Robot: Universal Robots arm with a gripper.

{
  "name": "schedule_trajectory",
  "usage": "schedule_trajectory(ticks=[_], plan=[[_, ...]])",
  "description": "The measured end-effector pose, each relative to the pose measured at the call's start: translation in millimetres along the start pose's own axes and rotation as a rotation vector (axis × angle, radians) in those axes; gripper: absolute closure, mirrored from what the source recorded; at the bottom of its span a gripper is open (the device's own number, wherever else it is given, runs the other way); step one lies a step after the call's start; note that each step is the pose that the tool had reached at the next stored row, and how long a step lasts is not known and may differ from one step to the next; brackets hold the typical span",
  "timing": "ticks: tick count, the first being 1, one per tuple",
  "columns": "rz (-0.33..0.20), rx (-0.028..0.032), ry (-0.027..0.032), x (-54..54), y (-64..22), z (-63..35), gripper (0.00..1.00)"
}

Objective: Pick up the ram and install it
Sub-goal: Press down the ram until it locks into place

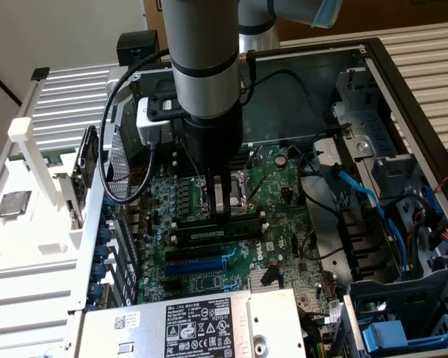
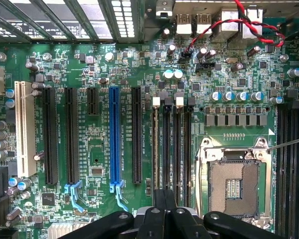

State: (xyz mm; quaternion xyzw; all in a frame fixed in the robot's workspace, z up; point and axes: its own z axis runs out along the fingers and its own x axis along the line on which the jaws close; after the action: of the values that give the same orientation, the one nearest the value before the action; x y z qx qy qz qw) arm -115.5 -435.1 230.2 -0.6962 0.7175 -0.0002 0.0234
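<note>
The ram [image 2: 156, 149] stands edge-on in one of the long black memory slots, beside the empty processor socket [image 2: 234, 186]. In the exterior view the ram [image 1: 246, 216] is a thin greenish strip across the motherboard [image 1: 284, 246]. My gripper [image 2: 164, 201] is shut, with no gap between its fingers. It points straight down over the near end of the ram and the slot next to it. In the exterior view the gripper [image 1: 222, 211] reaches down to the ram's top edge. I cannot tell whether it touches.
The open computer case [image 1: 403, 97] walls in the board. A power supply [image 1: 201, 321] sits at the front and blue cables [image 1: 373, 201] run at the exterior view's right. A square processor chip [image 1: 13, 203] lies on the white rack at the exterior view's left. A black cable [image 1: 123, 149] loops off my wrist.
</note>
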Motion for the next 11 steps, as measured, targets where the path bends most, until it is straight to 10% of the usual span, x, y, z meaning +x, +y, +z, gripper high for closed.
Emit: schedule_trajectory(ticks=[11], plan=[[0.0, -0.0001, 0.0002, 0.1, 0.1, 0.7, 0.9]])
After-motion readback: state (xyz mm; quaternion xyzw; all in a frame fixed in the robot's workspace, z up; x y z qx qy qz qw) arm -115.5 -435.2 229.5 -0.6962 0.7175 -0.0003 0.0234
